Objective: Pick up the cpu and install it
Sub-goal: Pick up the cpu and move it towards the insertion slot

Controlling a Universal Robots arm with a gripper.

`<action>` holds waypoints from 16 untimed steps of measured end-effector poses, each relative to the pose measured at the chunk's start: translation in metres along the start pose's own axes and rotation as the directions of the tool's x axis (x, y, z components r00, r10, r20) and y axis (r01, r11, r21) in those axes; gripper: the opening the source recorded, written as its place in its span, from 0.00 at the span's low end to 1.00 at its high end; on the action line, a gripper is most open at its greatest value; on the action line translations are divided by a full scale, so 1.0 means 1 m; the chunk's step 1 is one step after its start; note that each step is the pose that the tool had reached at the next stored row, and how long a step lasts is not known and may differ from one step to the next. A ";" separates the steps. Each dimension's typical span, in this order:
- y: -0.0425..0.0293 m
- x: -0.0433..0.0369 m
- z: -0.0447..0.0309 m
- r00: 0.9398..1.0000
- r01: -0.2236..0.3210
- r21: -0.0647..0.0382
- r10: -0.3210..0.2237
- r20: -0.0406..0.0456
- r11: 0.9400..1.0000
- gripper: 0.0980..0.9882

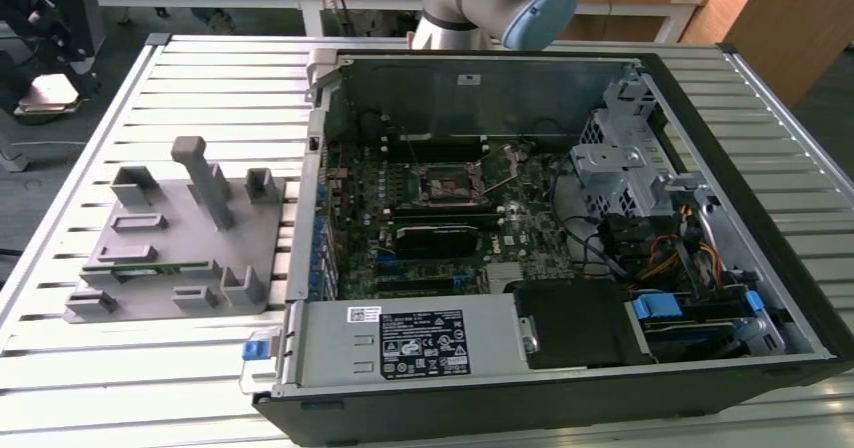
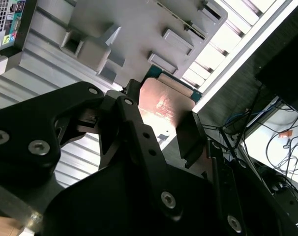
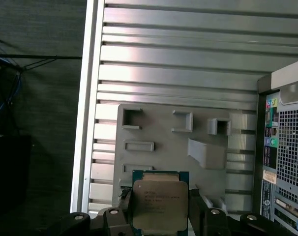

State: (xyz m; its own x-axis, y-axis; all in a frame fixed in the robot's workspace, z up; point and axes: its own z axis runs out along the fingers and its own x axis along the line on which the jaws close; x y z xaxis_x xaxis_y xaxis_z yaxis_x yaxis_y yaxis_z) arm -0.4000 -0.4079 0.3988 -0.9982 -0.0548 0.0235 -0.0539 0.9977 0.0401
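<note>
exterior view, arm: grey and blue joint of the arm [image 1: 531, 6] at the top centre of the frame, behind the case.
exterior view, case: open computer case [image 1: 747, 368] lies on the slatted table [image 1: 160, 388] and takes up the middle and the exterior view's right.
exterior view, board: motherboard [image 1: 534, 238] faces up inside the case, with the black-framed socket [image 1: 447, 183] near its centre.
exterior view, fixture: grey fixture plate [image 1: 174, 233] on the exterior view's left, just beside the case; green memory stick [image 1: 134, 266] lies in one of its slots.
first wrist view, cpu: cpu [image 3: 160, 202] sits between the two black fingers [image 3: 125, 209], metal top toward the camera, green rim showing along one edge.
first wrist view, gripper: gripper [image 3: 160, 212] is closed down to the chip's width, one finger against each opposite edge (it has hold of the cpu).
first wrist view, background: fixture plate and table slats lie behind the chip, case wall to one side.
second wrist view, cpu: same grip from the other side [image 2: 164, 101]; the chip face reflects a coppery tint.
second wrist view, background: fixture plate lies beyond the chip, near the case corner.
</note>
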 end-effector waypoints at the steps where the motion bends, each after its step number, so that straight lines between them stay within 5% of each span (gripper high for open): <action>1: -0.0001 -0.0012 0.0000 1.000 0.000 0.000 0.000 0.000 1.000 0.50; 16: -0.0010 -0.0189 -0.0005 1.000 0.000 0.000 0.000 0.000 1.000 0.50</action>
State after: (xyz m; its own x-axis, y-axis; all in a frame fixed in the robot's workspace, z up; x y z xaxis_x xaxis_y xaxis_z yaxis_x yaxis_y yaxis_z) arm -0.3811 -0.4079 0.3987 -0.9982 -0.0548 0.0234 -0.0538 0.9977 0.0402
